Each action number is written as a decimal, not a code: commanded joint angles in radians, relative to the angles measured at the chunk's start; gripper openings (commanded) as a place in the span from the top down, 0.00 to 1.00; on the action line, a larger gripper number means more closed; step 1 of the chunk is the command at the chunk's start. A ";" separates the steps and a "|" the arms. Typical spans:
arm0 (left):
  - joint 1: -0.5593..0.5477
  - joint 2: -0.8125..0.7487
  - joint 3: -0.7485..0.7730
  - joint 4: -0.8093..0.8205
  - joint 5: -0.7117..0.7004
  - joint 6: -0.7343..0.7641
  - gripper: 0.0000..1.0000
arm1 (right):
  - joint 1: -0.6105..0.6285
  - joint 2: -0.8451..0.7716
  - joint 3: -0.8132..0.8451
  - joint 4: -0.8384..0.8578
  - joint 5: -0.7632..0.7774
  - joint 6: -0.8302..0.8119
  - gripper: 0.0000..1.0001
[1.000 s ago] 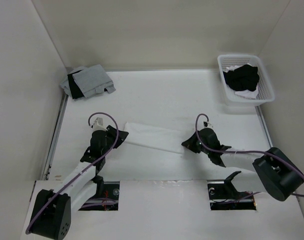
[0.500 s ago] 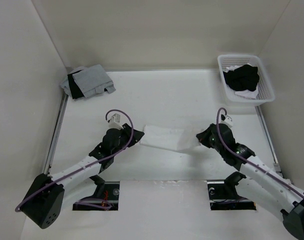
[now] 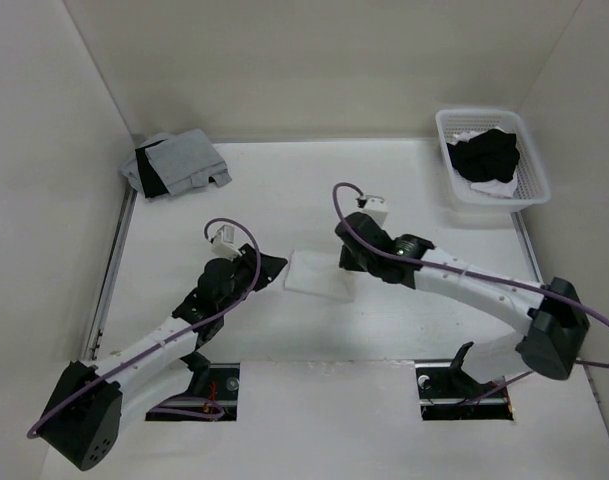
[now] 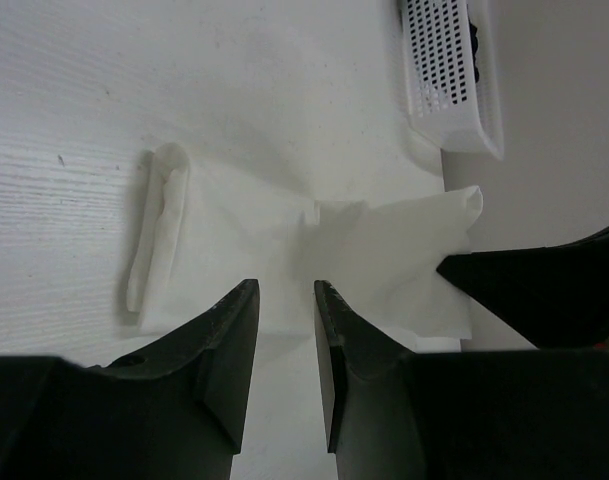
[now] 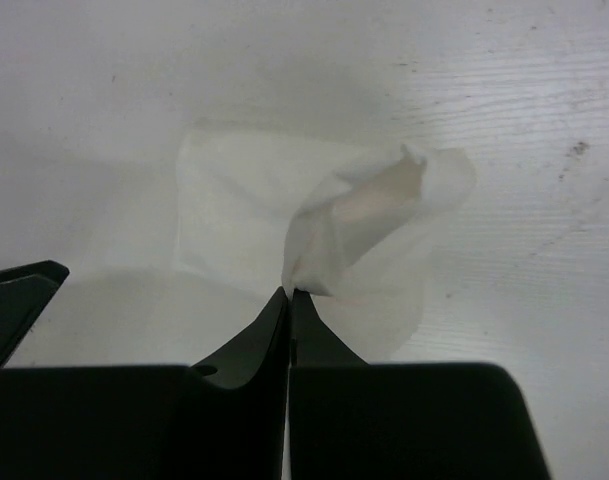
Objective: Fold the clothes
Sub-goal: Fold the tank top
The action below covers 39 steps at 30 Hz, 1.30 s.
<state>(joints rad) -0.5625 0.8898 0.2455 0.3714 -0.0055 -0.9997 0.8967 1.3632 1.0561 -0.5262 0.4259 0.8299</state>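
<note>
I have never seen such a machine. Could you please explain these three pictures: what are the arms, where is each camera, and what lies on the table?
This is a robot with a left arm and a right arm, bolted at the near edge of a table. One picture looks down from above. The other two come from a small camera on each wrist. A white top lies in the middle. The right pincer is shut on a lifted fold of it. The left pincer stands open at its other edge. Farther back are a grey-and-black clothes pile and a basket holding clothes.

Basket far R; pile far L.
</note>
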 commanded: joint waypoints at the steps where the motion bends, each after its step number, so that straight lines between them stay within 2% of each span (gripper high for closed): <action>1: 0.045 -0.043 -0.035 0.046 0.044 -0.007 0.73 | 0.052 0.129 0.164 -0.081 0.050 -0.020 1.00; 6: 0.146 -0.110 -0.086 0.034 0.105 -0.027 0.73 | 0.101 0.377 0.387 -0.156 0.039 -0.029 0.97; 10: 0.238 -0.172 -0.109 0.006 0.163 -0.042 0.72 | 0.132 0.514 0.507 -0.167 0.030 -0.028 0.84; 14: 0.272 -0.196 -0.094 -0.023 0.188 -0.036 0.72 | 0.149 0.455 0.489 -0.101 0.028 -0.029 0.75; 17: 0.226 -0.166 -0.072 -0.013 0.159 -0.033 0.72 | 0.147 0.338 0.366 -0.002 0.022 -0.044 0.68; 20: 0.133 -0.103 -0.029 0.001 0.096 -0.022 0.72 | 0.114 0.231 0.210 0.127 -0.025 -0.058 0.65; 21: 0.099 -0.082 -0.016 0.012 0.069 -0.013 0.72 | 0.094 0.200 0.152 0.185 -0.060 -0.067 0.66; 24: -0.013 0.016 0.035 0.052 -0.005 0.015 0.73 | 0.012 0.166 0.000 0.397 -0.211 -0.083 0.91; 26: -0.067 0.098 0.070 0.086 -0.024 0.029 0.74 | -0.032 0.181 -0.060 0.533 -0.329 -0.086 0.99; 30: -0.112 0.263 0.104 0.176 -0.039 0.039 0.75 | -0.094 0.270 -0.091 0.735 -0.476 -0.072 1.00; 34: -0.107 0.386 0.104 0.228 -0.047 0.035 0.76 | -0.120 0.390 -0.038 0.799 -0.538 -0.049 1.00; 39: -0.096 0.455 0.074 0.244 -0.063 0.038 0.76 | -0.147 0.503 0.022 0.836 -0.562 -0.020 1.00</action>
<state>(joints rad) -0.6662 1.3334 0.3248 0.5270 -0.0418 -0.9760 0.7719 1.8301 1.0130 0.1791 -0.0811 0.7891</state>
